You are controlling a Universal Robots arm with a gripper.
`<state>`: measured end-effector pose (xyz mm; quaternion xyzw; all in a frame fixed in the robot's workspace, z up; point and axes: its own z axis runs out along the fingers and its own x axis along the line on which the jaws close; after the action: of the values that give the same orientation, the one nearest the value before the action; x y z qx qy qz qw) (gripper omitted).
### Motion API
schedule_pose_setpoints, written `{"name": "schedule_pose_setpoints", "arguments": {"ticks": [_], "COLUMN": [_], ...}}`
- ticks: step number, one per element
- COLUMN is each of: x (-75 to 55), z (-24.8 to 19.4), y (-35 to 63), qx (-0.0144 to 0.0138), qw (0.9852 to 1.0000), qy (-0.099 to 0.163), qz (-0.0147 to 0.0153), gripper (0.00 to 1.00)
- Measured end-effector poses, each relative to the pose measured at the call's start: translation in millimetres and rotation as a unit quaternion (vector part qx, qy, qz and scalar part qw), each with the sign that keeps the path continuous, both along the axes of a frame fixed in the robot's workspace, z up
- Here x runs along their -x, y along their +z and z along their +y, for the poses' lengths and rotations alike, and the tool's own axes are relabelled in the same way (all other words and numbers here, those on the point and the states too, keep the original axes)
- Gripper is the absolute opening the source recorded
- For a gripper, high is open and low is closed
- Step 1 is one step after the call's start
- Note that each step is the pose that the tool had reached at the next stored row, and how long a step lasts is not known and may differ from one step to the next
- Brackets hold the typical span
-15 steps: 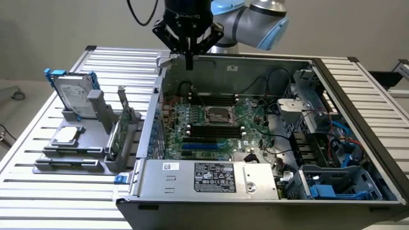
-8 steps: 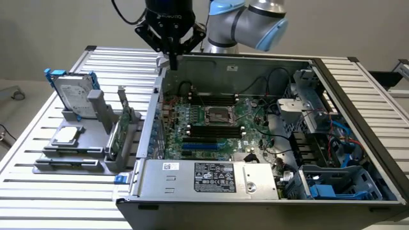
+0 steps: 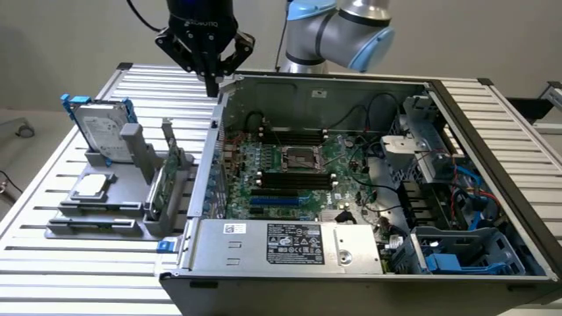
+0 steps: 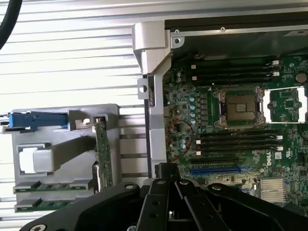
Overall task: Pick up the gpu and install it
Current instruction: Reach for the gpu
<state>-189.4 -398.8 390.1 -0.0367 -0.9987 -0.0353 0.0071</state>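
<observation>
Black gripper point(image 3: 212, 84) with its two fingers pressed together and nothing between them, hanging from a grey and light-blue robot arm point(image 3: 351, 29). It hovers above the far corner of an open computer case point(image 3: 457, 99), on the exterior view's left, over the top edge of the case's side wall. From the wrist view the closed gripper point(image 4: 166, 169) sits above that wall, with the motherboard point(image 4: 231, 144) on one side and a grey rack point(image 4: 62, 149) on the other. The gpu point(image 3: 168, 172) stands upright on its edge in the rack, outside the case and just beside its wall, well below the gripper and apart from it; in the wrist view the gpu point(image 4: 103, 154) shows as a narrow green board edge. Next to it in the rack, farther from the case, a silver hard drive point(image 3: 101, 128) in a blue frame stands upright, and thin memory sticks point(image 4: 41, 187) lie in slots at the rack's near end. Inside the case the motherboard carries a square processor socket point(image 3: 299, 157) with black memory slots on both sides of it, and a silver power supply point(image 3: 290, 243) with a black label lies along the near wall. Case and rack both rest on a desk point(image 3: 52, 276) of ribbed silver metal slats.
</observation>
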Motion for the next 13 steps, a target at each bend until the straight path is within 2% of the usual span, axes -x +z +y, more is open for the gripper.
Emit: {"name": "schedule_pose_setpoints", "arguments": {"ticks": [8,13], "x": [36.2,59.1], "z": [0.0,0.0], "y": [-3.7,-6.6], "qx": [0.0,0.0], "qw": [1.0,1.0], "qy": [0.0,0.0], "qz": [0.0068,0.0093], "gripper": [0.11,0.11]}}
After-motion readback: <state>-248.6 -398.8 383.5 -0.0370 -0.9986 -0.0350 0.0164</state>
